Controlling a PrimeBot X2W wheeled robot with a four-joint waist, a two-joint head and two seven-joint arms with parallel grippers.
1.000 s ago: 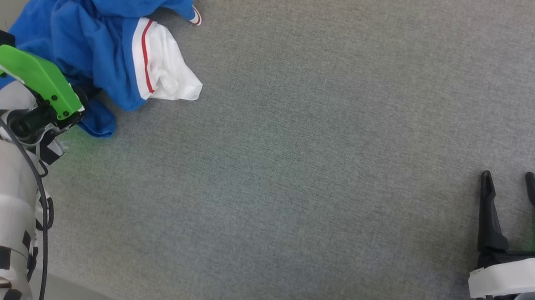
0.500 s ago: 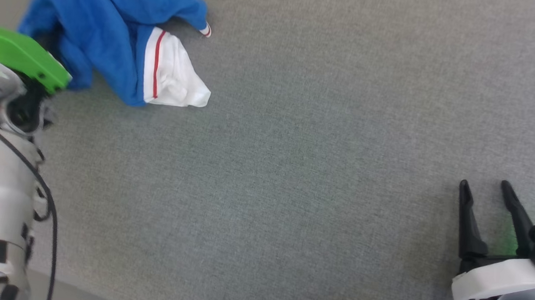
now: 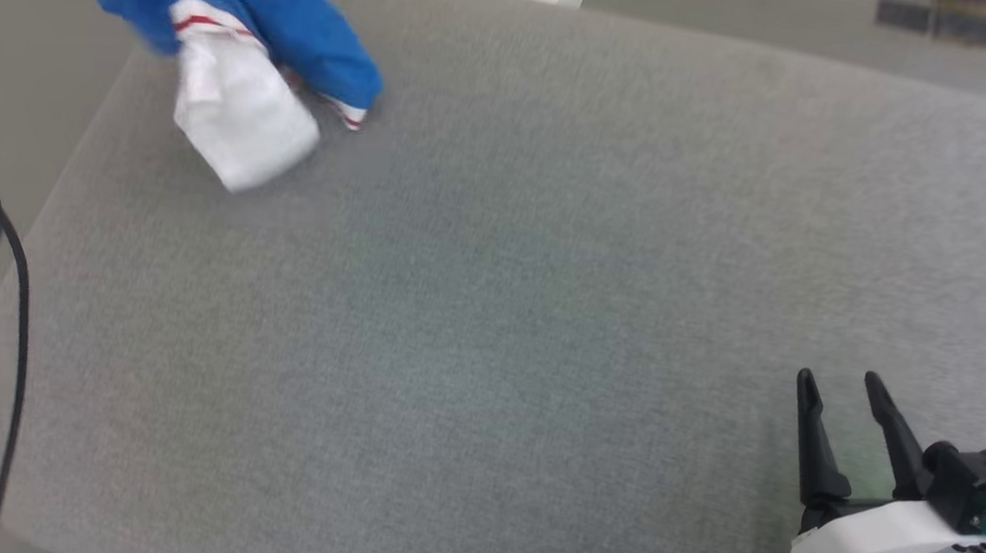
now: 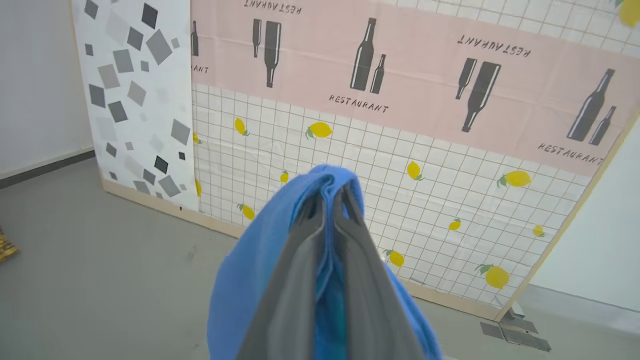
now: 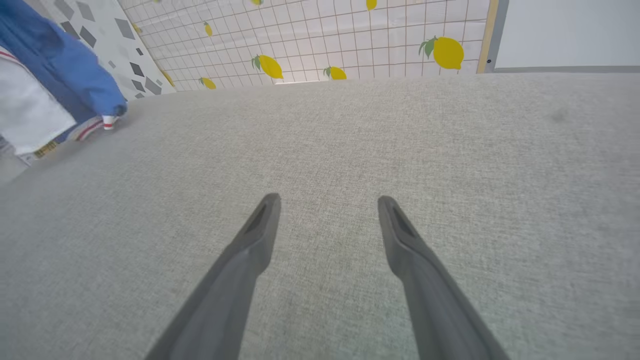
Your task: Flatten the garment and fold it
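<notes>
Nearest the robot, the right end effector (image 3: 837,379) sat low over the grey fabric counter (image 3: 542,315) at its near right, its two dark fingers (image 5: 240,265) spread wide apart with nothing between them. From the right wrist view the same end effector (image 5: 328,199) pointed across bare counter (image 5: 450,150) with its tips just above the cloth surface.

At the near left edge of the head view a black cable (image 3: 20,278) looped down beside the pale left arm.

Farther off, at the counter's far left corner, the garment (image 3: 303,12) hung bunched and blurred: blue folds above, a white sleeve (image 3: 239,124) dangling below them, and a bit of red-and-white striped trim (image 3: 350,116) at the lowest blue tip. In the right wrist view the garment (image 5: 65,75) showed at the upper left, its striped trim (image 5: 107,121) down at the counter's surface; whether it touched could not be told.

The left end effector (image 4: 332,195) was raised, its fingers pressed together on a fold of the blue garment (image 4: 260,260), which draped over both sides of them.

Beyond it lay grey floor (image 4: 100,250) and an upright panel (image 4: 450,100) printed with lemons, bottles and the word "RESTAURANT".
</notes>
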